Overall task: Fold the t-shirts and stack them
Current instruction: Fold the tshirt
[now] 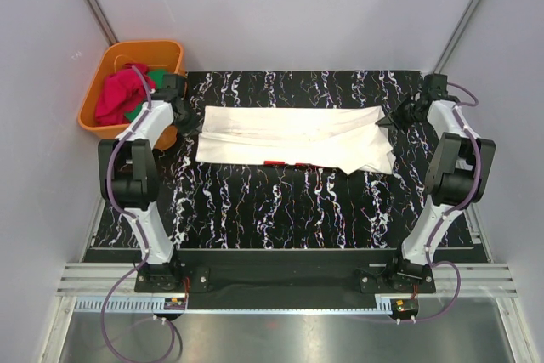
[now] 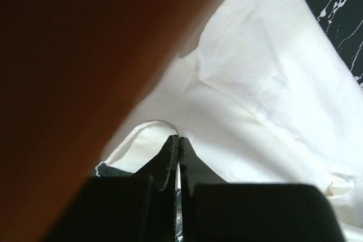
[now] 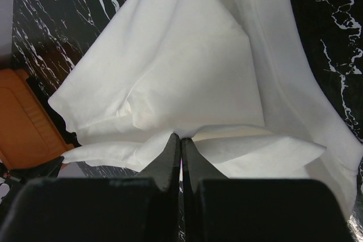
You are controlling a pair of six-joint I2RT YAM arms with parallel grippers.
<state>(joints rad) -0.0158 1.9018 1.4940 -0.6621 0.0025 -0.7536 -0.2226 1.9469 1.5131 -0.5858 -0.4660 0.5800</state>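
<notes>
The cream-white t-shirt lies stretched across the far half of the table, folded lengthwise, with a bit of its red print showing at the near edge. My left gripper is shut on its left edge, jaws pinched together on the cloth. My right gripper is shut on its right edge. The shirt also fills the left wrist view and the right wrist view. A red t-shirt lies crumpled in the orange tub.
The orange plastic tub stands on the table's far left corner, close behind my left arm; it shows in the left wrist view and the right wrist view. A green cloth lies in it. Black marbled table.
</notes>
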